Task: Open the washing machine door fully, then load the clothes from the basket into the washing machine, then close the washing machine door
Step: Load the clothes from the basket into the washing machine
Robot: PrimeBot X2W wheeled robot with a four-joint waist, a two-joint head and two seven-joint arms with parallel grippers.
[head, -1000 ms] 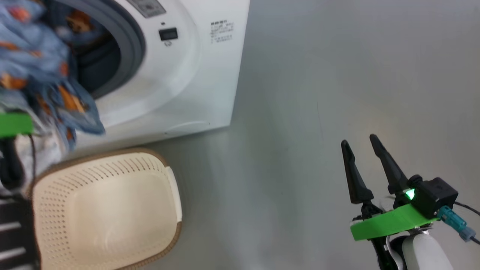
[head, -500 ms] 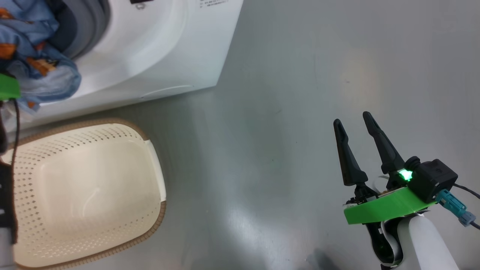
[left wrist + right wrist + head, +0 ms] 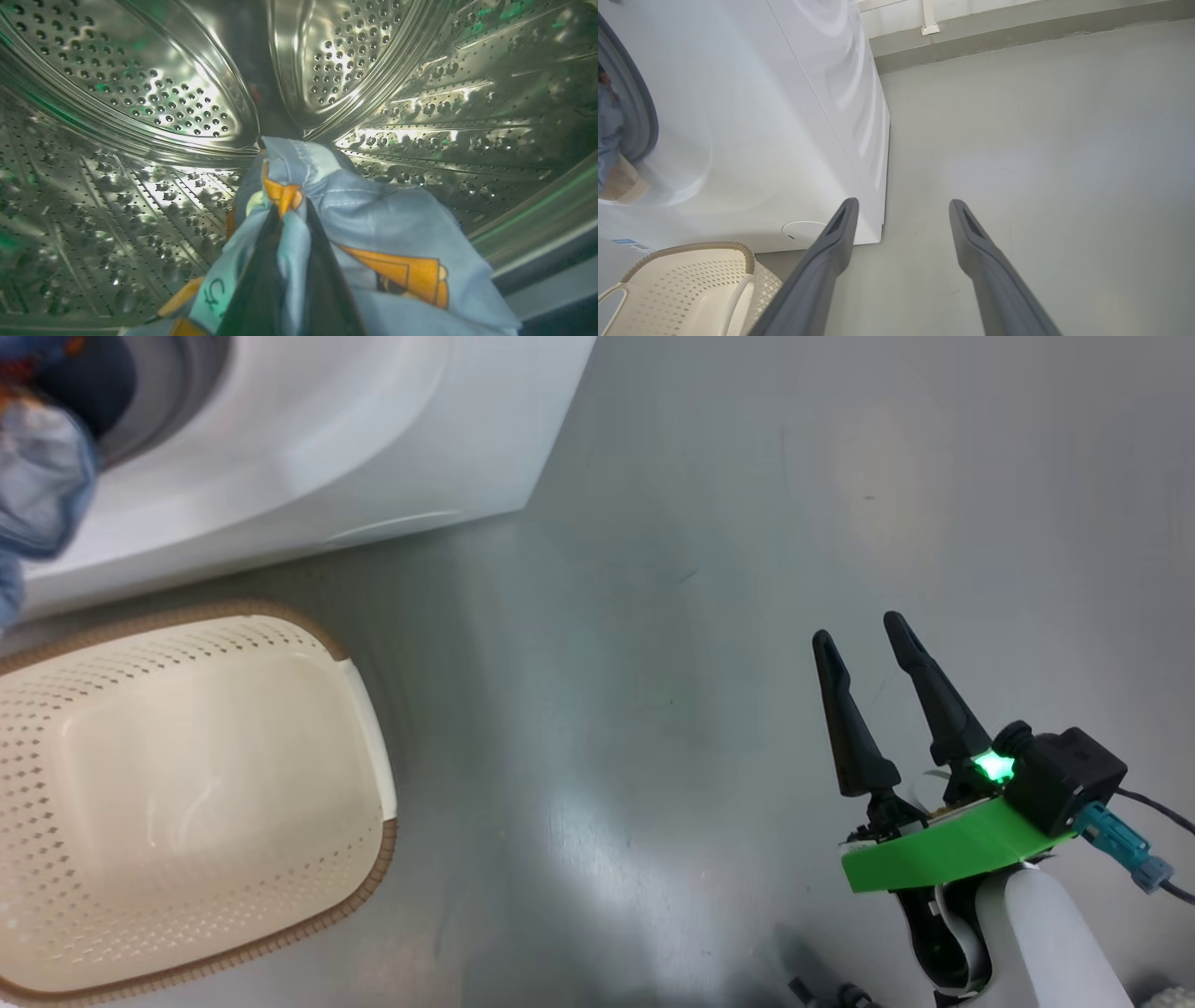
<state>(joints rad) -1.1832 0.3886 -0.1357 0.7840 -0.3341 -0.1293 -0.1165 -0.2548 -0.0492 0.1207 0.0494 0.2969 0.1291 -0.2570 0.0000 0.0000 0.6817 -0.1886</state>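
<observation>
- The blue-and-orange garment (image 3: 387,219) is inside the steel drum (image 3: 140,93) of the washing machine (image 3: 373,448), pinched in the narrow left tool (image 3: 294,207).
- The basket (image 3: 187,649) stands on the floor (image 3: 653,616), just beside the machine.
- The right tool (image 3: 857,626) is spread wide above the floor.

The head camera looks steeply down from high above onto the grey floor (image 3: 653,616). It has the lower front corner of the washing machine (image 3: 327,448) at top left, the basket (image 3: 215,644) at lower left and the right fingers (image 3: 850,737) at lower right. The right wrist camera sits lower and faces along those fingers across the same floor toward the wall (image 3: 1017,39). It shares the machine's corner and the basket with the head view. The left wrist camera is inside the drum (image 3: 140,93), close to its perforated steel, looking along the left fingers (image 3: 261,280).
</observation>
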